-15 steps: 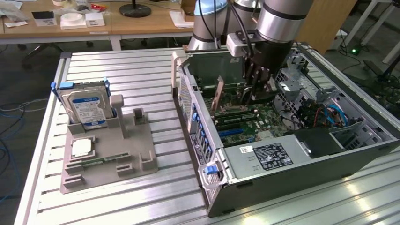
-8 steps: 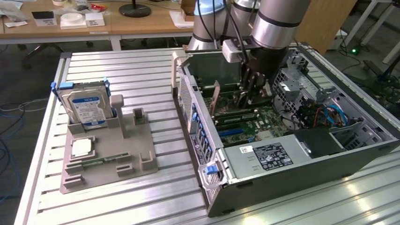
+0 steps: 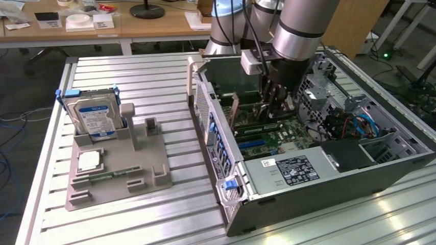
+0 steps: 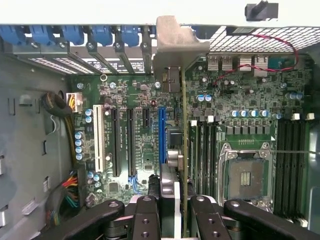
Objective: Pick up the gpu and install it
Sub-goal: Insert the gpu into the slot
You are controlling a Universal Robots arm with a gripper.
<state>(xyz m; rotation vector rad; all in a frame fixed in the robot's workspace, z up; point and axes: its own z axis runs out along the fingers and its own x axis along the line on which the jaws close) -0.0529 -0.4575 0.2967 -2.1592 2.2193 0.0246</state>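
The gripper (image 3: 278, 104) reaches down into the open computer case (image 3: 381, 168), which lies on its side on the slatted metal table (image 3: 136, 76), and its fingers (image 4: 146, 220) are closed narrowly on the gpu (image 4: 184, 150). In the wrist view the gpu appears edge-on as a thin brownish blade standing upright over the motherboard (image 4: 240, 115), running from between the fingers up to its grey metal bracket (image 4: 177, 47) at the rear wall of the case. It stands just beside the blue expansion slot (image 4: 162, 135), on the side toward the empty processor socket (image 4: 246, 177); whether its edge is fully seated in a slot cannot be told. In the exterior view the gpu (image 3: 235, 109) shows as a brownish card upright inside the case, just beside the gripper and near the perforated rear wall. The silver power supply (image 3: 289, 171) with its label lies in the case nearer the camera than the gripper, and blue cables (image 3: 361, 125) run on the far side of the case toward the exterior view's right. Well apart from the case, toward the exterior view's left, a grey parts holder (image 3: 116, 168) sits on the table, with a hard drive (image 3: 95, 117) standing upright in it and a small square processor chip (image 3: 90, 161) lying flat on it.
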